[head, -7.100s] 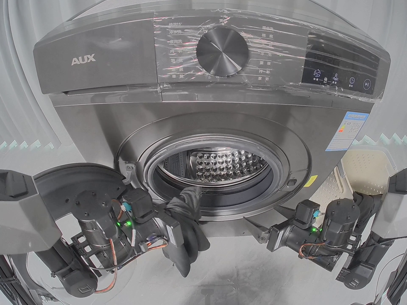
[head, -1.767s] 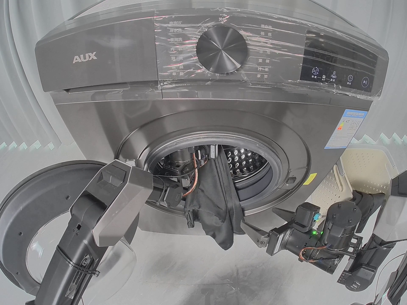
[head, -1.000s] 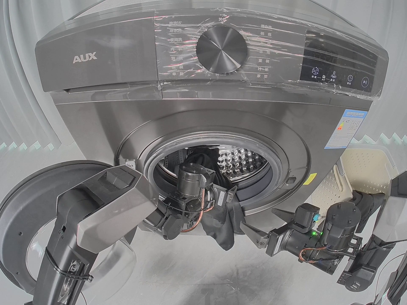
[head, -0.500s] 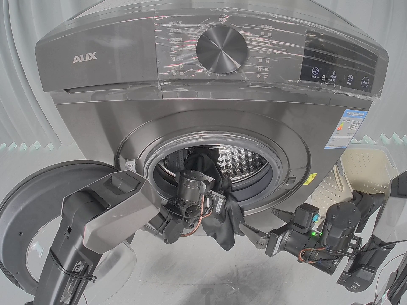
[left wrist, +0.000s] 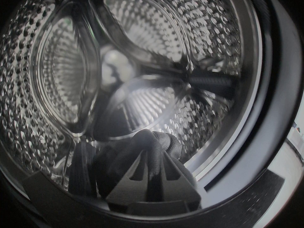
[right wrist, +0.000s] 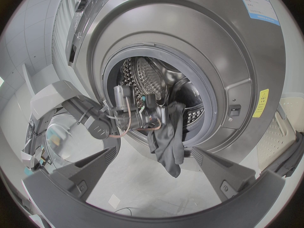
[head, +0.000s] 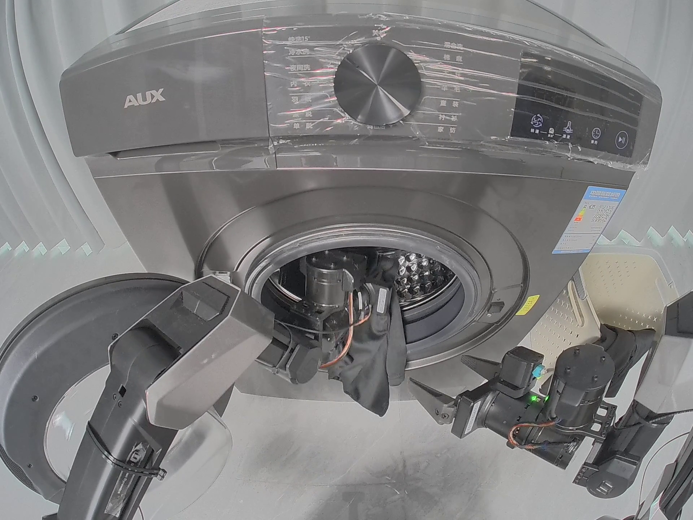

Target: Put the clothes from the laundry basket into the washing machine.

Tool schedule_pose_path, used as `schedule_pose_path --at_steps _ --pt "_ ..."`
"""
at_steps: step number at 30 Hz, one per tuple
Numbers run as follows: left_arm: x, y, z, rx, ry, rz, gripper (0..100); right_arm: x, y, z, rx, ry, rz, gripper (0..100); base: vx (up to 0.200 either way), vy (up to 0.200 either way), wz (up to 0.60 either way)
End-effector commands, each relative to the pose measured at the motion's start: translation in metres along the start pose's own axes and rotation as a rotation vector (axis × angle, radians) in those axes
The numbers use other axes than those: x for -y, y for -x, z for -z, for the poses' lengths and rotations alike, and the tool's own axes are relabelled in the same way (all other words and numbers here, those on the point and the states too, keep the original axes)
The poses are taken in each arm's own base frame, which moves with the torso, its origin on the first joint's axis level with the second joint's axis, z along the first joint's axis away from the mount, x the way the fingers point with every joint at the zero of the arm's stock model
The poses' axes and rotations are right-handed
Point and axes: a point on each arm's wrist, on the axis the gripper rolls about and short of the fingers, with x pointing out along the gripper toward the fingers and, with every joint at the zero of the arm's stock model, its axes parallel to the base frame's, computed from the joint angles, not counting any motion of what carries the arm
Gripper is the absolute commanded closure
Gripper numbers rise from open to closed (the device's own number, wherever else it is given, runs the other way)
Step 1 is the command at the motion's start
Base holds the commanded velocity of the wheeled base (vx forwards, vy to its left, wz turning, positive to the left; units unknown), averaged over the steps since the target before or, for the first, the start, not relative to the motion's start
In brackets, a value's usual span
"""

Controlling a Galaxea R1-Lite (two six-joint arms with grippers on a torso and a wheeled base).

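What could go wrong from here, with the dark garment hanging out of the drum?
1. Much of the garment hangs outside over the door seal; if the left gripper, shut on it, lets go now, it may slide to the floor.
2. The hanging tail is near the open right gripper and could snag.

the round mouth of the grey steel front-loading washing machine [head: 505,254] is blocked on its left half by the left arm's wrist [head: 328,290], and a dark grey garment [head: 372,370] hangs over the lower lip at the middle. the right third is open through to the dimpled metal drum [head: 422,272]. the round glass door [head: 43,370] stands swung out on the left. the right gripper [head: 437,368], spread wide, hangs below the lip's right side; a cream perforated laundry basket [head: 628,283] crowds the machine's right flank.
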Motion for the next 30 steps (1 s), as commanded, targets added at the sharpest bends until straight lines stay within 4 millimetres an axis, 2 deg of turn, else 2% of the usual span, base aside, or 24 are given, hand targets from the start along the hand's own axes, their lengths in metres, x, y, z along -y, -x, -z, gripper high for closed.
schedule_pose_path --at_steps 1,11,12,14,17,22,30 --pt "-0.013 -0.022 -0.020 0.130 0.038 -0.074 100 0.000 0.000 0.000 0.000 0.001 0.000 0 0.000 0.000 0.00" --pt "-0.008 -0.020 -0.016 0.128 0.041 -0.070 100 0.002 0.000 0.000 0.001 -0.002 0.006 0 0.000 0.000 0.00" --pt "-0.007 -0.019 -0.015 0.120 0.043 -0.067 0 0.002 0.000 0.000 0.000 -0.002 0.006 0 0.000 0.000 0.00" --pt "-0.002 -0.014 -0.011 0.093 0.043 -0.057 0 0.002 0.000 0.000 0.000 -0.002 0.006 0 0.000 0.000 0.00" --pt "0.007 0.010 -0.013 -0.007 0.028 -0.008 0 0.002 0.000 0.000 0.001 -0.002 0.006 0 0.000 0.000 0.00" --pt "0.016 0.029 0.003 -0.117 0.004 0.055 0 0.002 0.000 0.000 0.002 -0.002 0.008 0 0.000 0.000 0.00" --pt "0.026 0.036 0.027 -0.200 -0.020 0.094 0 0.002 0.000 -0.001 0.005 -0.003 0.007 0 0.000 0.000 0.00"
